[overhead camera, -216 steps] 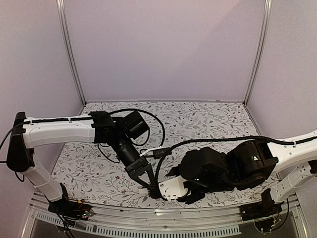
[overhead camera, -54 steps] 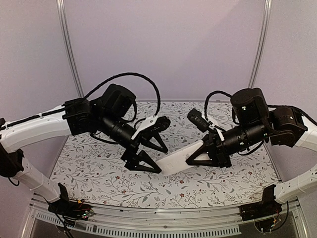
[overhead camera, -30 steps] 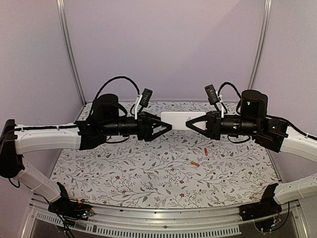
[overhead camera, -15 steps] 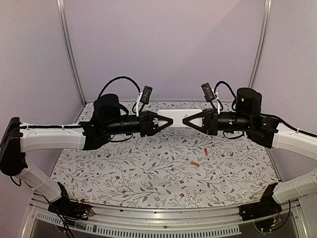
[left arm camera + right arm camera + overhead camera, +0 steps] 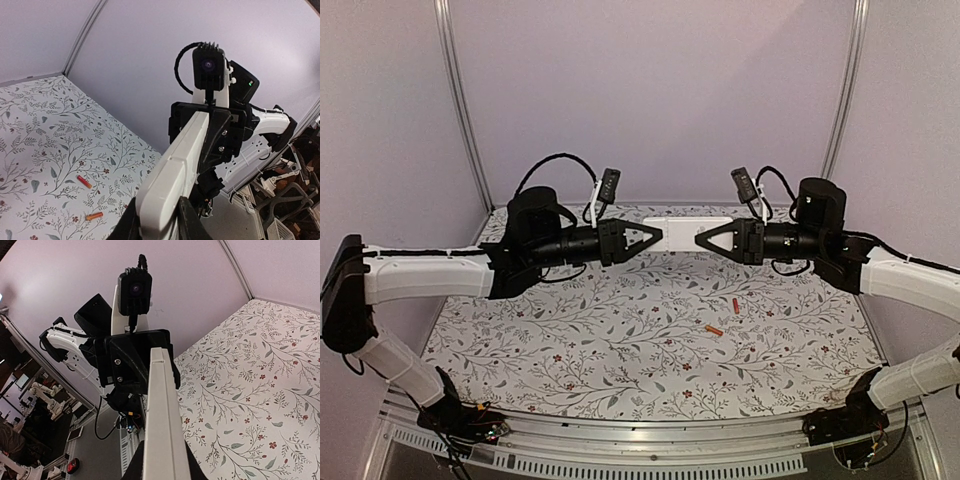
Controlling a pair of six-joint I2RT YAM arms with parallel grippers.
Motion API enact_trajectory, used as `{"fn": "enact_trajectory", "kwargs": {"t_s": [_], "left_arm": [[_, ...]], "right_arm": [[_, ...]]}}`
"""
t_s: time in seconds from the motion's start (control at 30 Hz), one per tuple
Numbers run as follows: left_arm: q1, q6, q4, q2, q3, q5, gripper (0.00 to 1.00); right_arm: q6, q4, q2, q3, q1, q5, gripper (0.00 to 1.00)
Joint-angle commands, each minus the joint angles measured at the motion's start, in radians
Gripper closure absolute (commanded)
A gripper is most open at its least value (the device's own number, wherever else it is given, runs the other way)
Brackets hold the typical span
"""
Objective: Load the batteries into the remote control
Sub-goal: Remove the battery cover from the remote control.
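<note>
The flowered bench (image 5: 570, 330) carries nothing but the loose parts. Above it, near the back wall, the remote control (image 5: 685, 226) is held level in mid-air. The left hand (image 5: 658, 235) is clamped on one end and the right hand (image 5: 700, 240) on the other. Loading looks not yet begun: the two batteries (image 5: 735, 305) lie on the bench, well apart from the remote control.

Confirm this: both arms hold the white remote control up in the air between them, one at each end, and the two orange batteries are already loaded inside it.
Wrong on the batteries: they are not inside. The batteries lie loose on the floral table, below the raised remote control, as the top external view shows. The rest stands: both arms hold it up between them, one at each end.
</note>
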Motion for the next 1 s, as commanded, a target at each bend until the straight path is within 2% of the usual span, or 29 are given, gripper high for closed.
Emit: {"fn": "enact_trajectory", "kwargs": {"t_s": [0.0, 0.03, 0.17, 0.23, 0.4, 0.5, 0.57, 0.8, 0.87, 0.9, 0.93, 0.97], "left_arm": [[0.041, -0.006, -0.022, 0.054, -0.008, -0.022, 0.89], [0.047, -0.02, 0.003, 0.059, -0.014, -0.003, 0.88], [0.053, -0.031, 0.02, 0.069, -0.006, 0.027, 0.67], [0.053, -0.027, 0.009, 0.069, -0.002, 0.014, 0.61], [0.062, -0.015, -0.07, 0.057, 0.001, -0.067, 0.67], [0.069, -0.017, -0.079, 0.057, 0.0, -0.068, 0.79], [0.07, -0.018, -0.084, 0.056, -0.003, -0.067, 0.8], [0.072, -0.004, -0.121, 0.041, -0.002, -0.096, 0.7], [0.072, 0.0, -0.141, 0.04, 0.004, -0.11, 0.55], [0.073, 0.0, -0.141, 0.041, 0.003, -0.113, 0.53], [0.073, 0.001, -0.14, 0.039, 0.002, -0.118, 0.54], [0.074, 0.001, -0.147, 0.039, 0.003, -0.128, 0.58]], "right_arm": [[0.063, 0.166, 0.022, -0.028, -0.024, -0.084, 1.0], [0.081, 0.183, 0.027, -0.032, -0.032, -0.091, 1.0], [0.108, 0.193, 0.036, -0.027, -0.041, -0.098, 1.0], [0.113, 0.192, 0.045, -0.025, -0.041, -0.099, 1.0], [0.116, 0.181, 0.051, -0.03, -0.048, -0.075, 1.0], [0.117, 0.169, 0.055, -0.027, -0.051, -0.069, 1.0], [0.113, 0.16, 0.059, -0.026, -0.054, -0.057, 1.0], [0.109, 0.141, 0.062, -0.022, -0.062, -0.052, 1.0], [0.108, 0.141, 0.066, -0.022, -0.062, -0.055, 1.0], [0.108, 0.141, 0.066, -0.022, -0.062, -0.056, 1.0], [0.109, 0.141, 0.065, -0.022, -0.061, -0.058, 1.0], [0.109, 0.141, 0.066, -0.022, -0.062, -0.057, 1.0]]}}
